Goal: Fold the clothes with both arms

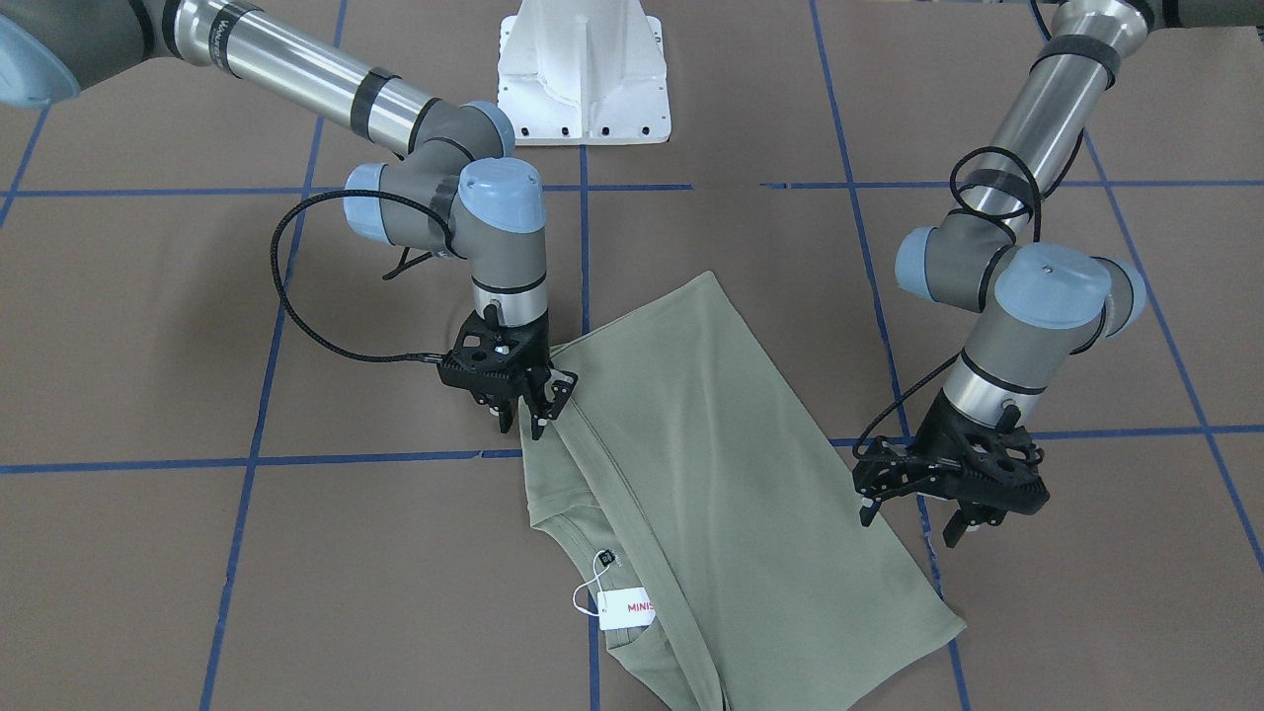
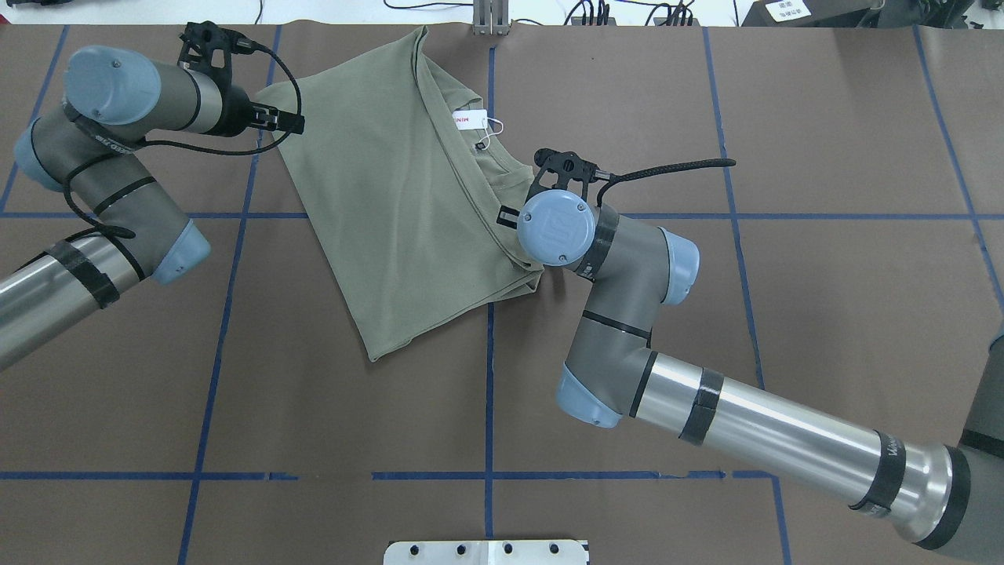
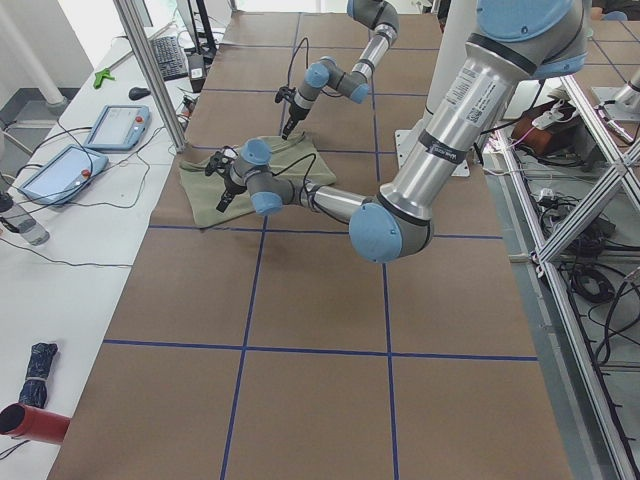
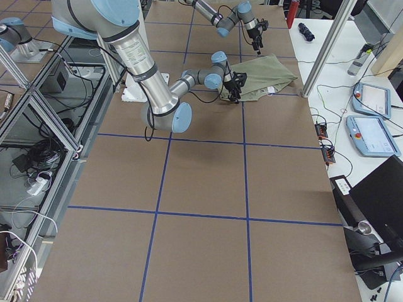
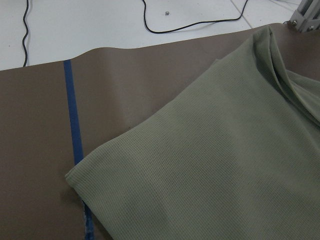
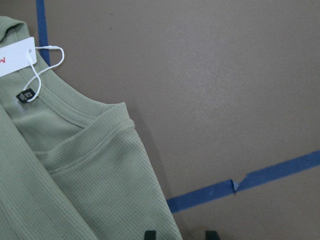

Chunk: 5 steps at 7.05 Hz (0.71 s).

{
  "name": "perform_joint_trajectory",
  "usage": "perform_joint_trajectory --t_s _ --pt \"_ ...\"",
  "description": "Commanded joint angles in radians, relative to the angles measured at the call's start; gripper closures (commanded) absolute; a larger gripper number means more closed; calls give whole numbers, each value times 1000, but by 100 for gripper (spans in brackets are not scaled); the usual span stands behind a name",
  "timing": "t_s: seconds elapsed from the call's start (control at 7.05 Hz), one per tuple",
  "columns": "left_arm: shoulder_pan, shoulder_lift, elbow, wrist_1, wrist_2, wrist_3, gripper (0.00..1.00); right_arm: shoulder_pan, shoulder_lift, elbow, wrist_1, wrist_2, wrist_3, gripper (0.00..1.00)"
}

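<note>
The olive-green shirt [image 1: 711,444] [image 2: 392,196] lies folded and slanted on the brown table, its collar and white hang tag [image 1: 624,604] [image 6: 12,55] facing away from the robot. My right gripper [image 1: 545,403] stands at the shirt's shoulder edge by the collar. It is closing, and its two fingertips [image 6: 150,234] straddle the fabric edge. My left gripper [image 1: 908,523] hangs open just above the shirt's opposite side edge, holding nothing. The left wrist view shows only a shirt corner [image 5: 75,175] on the table, with no fingers in sight.
The white pedestal base [image 1: 583,69] sits at the robot's side of the table. Blue tape lines [image 2: 489,353] grid the brown surface. Beyond the far table edge are cables, an aluminium post [image 3: 150,70] and teach pendants [image 4: 371,100] on a white bench.
</note>
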<state>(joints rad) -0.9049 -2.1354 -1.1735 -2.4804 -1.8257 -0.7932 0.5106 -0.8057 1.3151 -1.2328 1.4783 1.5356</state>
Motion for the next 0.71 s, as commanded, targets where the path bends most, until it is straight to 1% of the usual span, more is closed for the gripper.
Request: perform_joint_trajectory --t_s 0.0,0.28,0.43,0.57 --pt "3 2 0 0 0 0 0 0 5 7 0 -1 0 100" --pt "7 8 0 0 2 0 0 0 5 9 0 -1 0 100" --pt "9 8 0 0 2 0 0 0 0 32 -8 2 0 100" --pt "17 8 0 0 2 -12 0 0 -30 103 -37 4 0 100"
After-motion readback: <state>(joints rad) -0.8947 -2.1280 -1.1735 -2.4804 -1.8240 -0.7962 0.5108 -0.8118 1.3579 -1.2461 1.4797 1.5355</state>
